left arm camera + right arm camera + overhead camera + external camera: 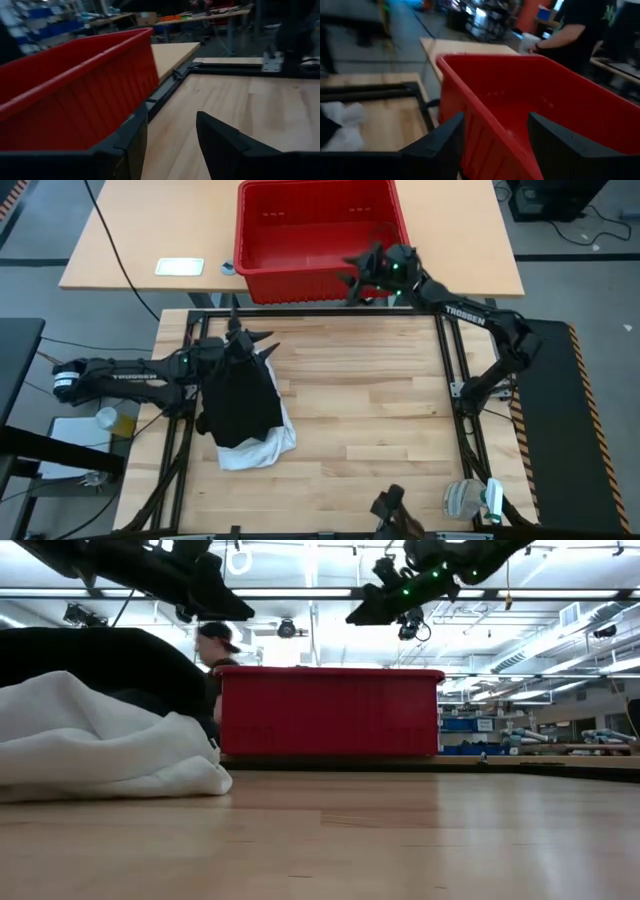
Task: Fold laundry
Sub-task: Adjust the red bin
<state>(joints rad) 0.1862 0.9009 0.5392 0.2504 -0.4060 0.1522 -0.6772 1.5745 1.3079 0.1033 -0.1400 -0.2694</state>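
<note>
Covering the left part of the light wooden table, a black garment lies heaped on a white shirt, the left gripper just above with fingers apart. Farther right, the right gripper, also spread, hangs over the red crate's rim. A person stands beyond in the workshop.

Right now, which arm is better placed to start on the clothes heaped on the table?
Left, probably. Its tool hangs open just above the black cloth garment lying over the white cloth shirt. The right tool, also open, is off over the red plastic crate.
</note>
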